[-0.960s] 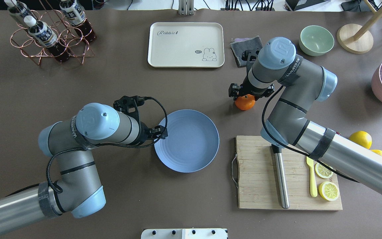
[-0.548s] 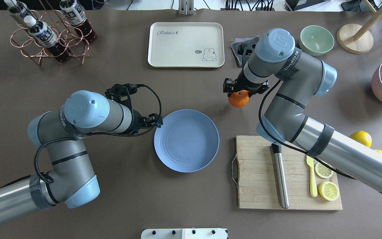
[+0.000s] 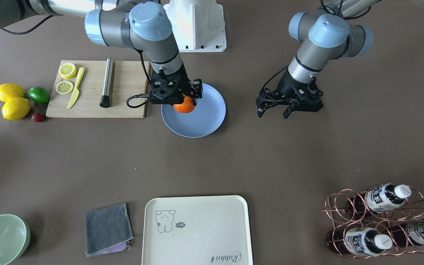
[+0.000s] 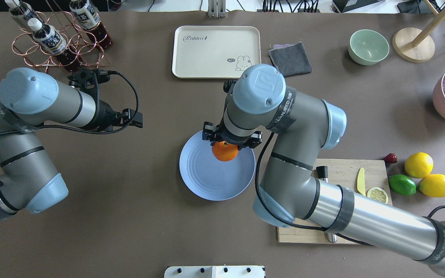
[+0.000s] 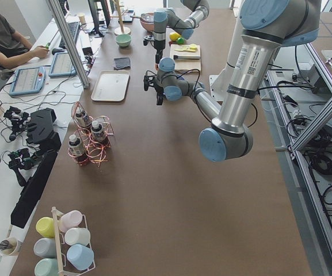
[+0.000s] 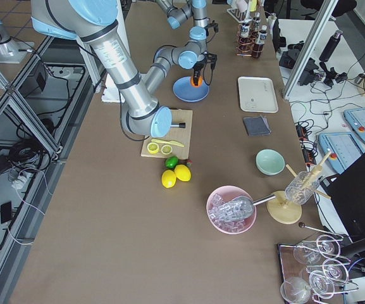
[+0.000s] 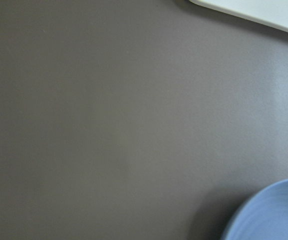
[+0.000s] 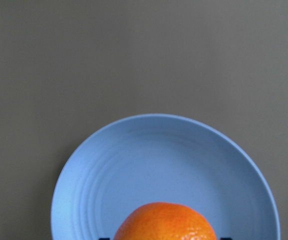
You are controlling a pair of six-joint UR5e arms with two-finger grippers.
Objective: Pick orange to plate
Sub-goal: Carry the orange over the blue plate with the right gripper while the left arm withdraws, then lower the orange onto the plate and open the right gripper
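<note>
Fingers of the right gripper [image 4: 225, 147] pinch the small round orange fruit [image 4: 225, 153] between them, mid-frame over the round periwinkle-blue plate [image 4: 207, 181].

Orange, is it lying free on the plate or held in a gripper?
Held: the right gripper is shut on the orange above the blue plate; touching it or not, cannot tell.

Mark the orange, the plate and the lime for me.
orange [image 4: 225, 151]: overhead exterior view, on the middle of its exposed skin.
plate [image 4: 207, 179]: overhead exterior view, on the bare ringed surface near the rim.
lime [image 4: 402, 185]: overhead exterior view, on the middle of its green skin.
</note>
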